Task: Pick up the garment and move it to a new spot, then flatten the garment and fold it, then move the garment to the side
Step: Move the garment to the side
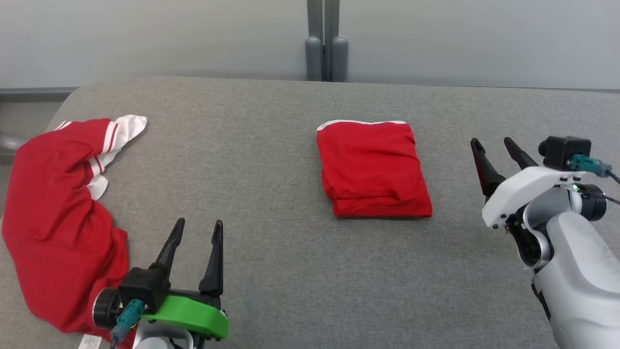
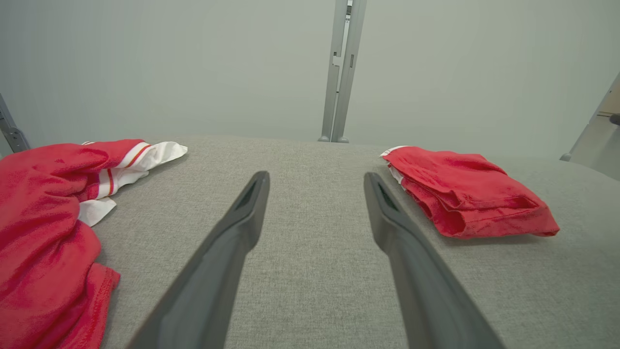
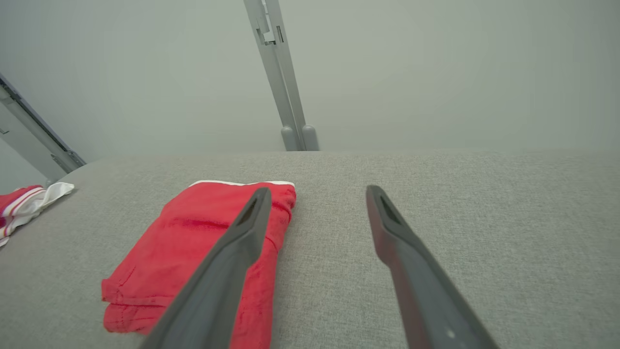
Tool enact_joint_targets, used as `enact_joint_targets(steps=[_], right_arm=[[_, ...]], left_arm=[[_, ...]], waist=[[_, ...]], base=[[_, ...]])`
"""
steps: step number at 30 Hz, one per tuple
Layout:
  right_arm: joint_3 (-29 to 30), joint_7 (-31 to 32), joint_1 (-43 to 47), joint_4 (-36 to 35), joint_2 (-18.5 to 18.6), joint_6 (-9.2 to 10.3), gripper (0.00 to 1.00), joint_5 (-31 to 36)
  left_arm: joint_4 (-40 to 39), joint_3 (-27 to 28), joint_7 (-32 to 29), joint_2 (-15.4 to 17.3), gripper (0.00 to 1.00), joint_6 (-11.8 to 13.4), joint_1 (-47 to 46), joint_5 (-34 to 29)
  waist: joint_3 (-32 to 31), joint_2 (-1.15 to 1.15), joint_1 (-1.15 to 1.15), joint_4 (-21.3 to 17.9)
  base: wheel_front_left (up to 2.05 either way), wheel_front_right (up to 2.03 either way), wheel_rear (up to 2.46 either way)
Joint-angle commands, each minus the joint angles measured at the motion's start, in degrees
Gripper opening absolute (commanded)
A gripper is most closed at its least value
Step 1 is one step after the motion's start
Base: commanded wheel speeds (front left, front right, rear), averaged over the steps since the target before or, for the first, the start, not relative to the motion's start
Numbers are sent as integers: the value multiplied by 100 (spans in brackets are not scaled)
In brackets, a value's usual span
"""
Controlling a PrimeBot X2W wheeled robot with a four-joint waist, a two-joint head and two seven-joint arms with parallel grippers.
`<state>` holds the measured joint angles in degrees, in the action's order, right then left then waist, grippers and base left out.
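We see two red garments on the grey desk (image 1: 271, 252).

Folded garment (image 1: 373, 167): a flat rectangle at mid-desk, toward the far side, with white trim along its far edge.

Loose garment (image 1: 58, 218): crumpled in an arc along the desk's left edge, with a white cuff with red stripes at its far end.

A white tag (image 1: 89, 342) sits at its near end, by the left wrist. The print is too small to read.

Left pincer (image 1: 199, 222): spread wide and empty, over bare desk just right of the loose garment, fingers apart from it.

Right pincer (image 1: 491, 141): spread wide and empty, right of the folded garment and apart from it. In the right wrist view one finger overlaps the folded garment, but the head view shows a gap.

A grey post (image 1: 325, 43) stands behind the desk's far edge.
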<state>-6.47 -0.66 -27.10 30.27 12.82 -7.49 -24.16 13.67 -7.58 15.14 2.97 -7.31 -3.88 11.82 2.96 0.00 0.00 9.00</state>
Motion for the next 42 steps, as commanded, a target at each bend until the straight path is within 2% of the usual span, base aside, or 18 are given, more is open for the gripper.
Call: enact_joint_targets(steps=[1, 9, 16, 23, 24, 25, 26, 27, 34, 42], right_arm=[[90, 171, -186, 217, -52, 0, 100, -40], [265, 1243, -1208, 1564, 20, 0, 100, -230], [320, 2251, -1780, 2687, 71, 0, 100, -445], [357, 2407, -1961, 3272, 3, 0, 100, -426], [332, 2405, -1970, 3313, -10, 0, 98, -427], [307, 2396, -1987, 3334, -21, 0, 76, -427], [259, 2380, -1995, 3337, -47, 0, 43, -432], [220, 2340, -1995, 3315, -61, 0, 0, -426], [-172, 2002, -1958, 2977, -160, 0, 0, -593], [-840, 1745, -1838, 2421, -45, 1, 0, -862]], left_arm=[[38, -47, 0, 5, 100, -14, -115, 74], [132, -334, 0, -4, 100, -19, -359, 194], [141, -450, 0, -9, 100, -19, -498, 277], [132, -495, 0, -10, 100, -4, -524, 463], [136, -497, 0, -10, 100, 5, -528, 454], [134, -487, 0, -9, 100, 14, -524, 447], [133, -470, 0, -9, 100, 24, -520, 434], [134, -458, 0, -8, 100, 24, -518, 413], [142, -358, 1, 9, 100, 16, -500, 269], [26, -298, 0, 132, 100, -1, -465, 109]], waist=[[182, 0, 0, 421], [612, 0, 0, 1130], [852, 0, 0, 1467], [948, 0, 0, 1514], [953, 0, 0, 1503], [956, 0, 0, 1480], [952, 0, 0, 1451], [943, 0, 0, 1418], [675, 0, 0, 935], [395, 0, 0, -50]], base=[[0, 0, 0], [0, 0, 0], [0, 0, 0], [0, 0, 0], [0, 0, 0], [0, 0, 0], [0, 0, 0], [0, 0, 0], [0, 0, 0], [0, 0, 0]])
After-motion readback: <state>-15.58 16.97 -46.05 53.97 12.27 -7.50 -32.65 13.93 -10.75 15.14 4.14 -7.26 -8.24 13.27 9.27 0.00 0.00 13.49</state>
